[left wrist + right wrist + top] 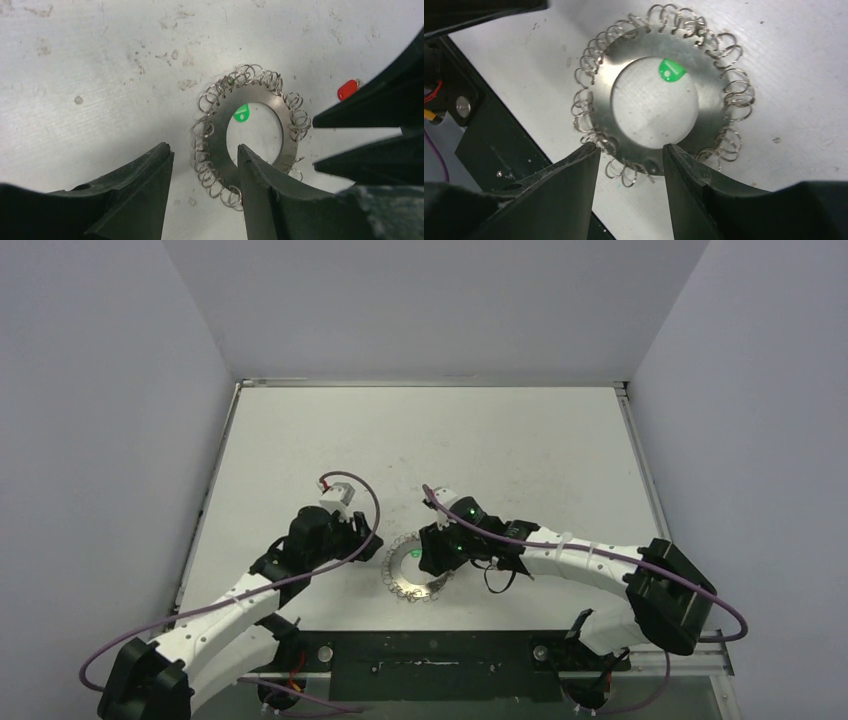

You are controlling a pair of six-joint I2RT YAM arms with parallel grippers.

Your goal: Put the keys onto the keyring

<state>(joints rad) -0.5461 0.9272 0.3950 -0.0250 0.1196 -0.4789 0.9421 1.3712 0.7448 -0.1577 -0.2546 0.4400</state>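
**Left gripper (204,150) spread beside the keyring and right gripper (630,150) over it; red key (347,90) off it**

Position. The keyring lies flat on the table (450,440), near the front edge and between the two arms. The left gripper hangs just off one side of it and the right gripper over the opposite side.

Grip. Both pairs of jaws stand apart. Each wrist view shows open gap between the fingers, with only a stretch of the ring's rim and its wire loops (591,60) beyond. Neither gripper pinches anything that I can see.

Why so placed (my reading). A thin ring lying flat gives little to grab except its edge, so each gripper is held open near the rim. One arm could pin the ring while the other works a key onto a loop.

Keys. The green key (241,112) shows only its plastic tag, lying inside the ring's central hole against the inner rim. Its metal part is hidden, so I cannot tell whether it is threaded on a loop. The red key lies on the bare table outside the ring, clear of the loops and just beside the right gripper's fingers. I judge it not yet on.

Containers. No box or tray is in view. The ring's hole is the only enclosure, and it holds the green tag alone.
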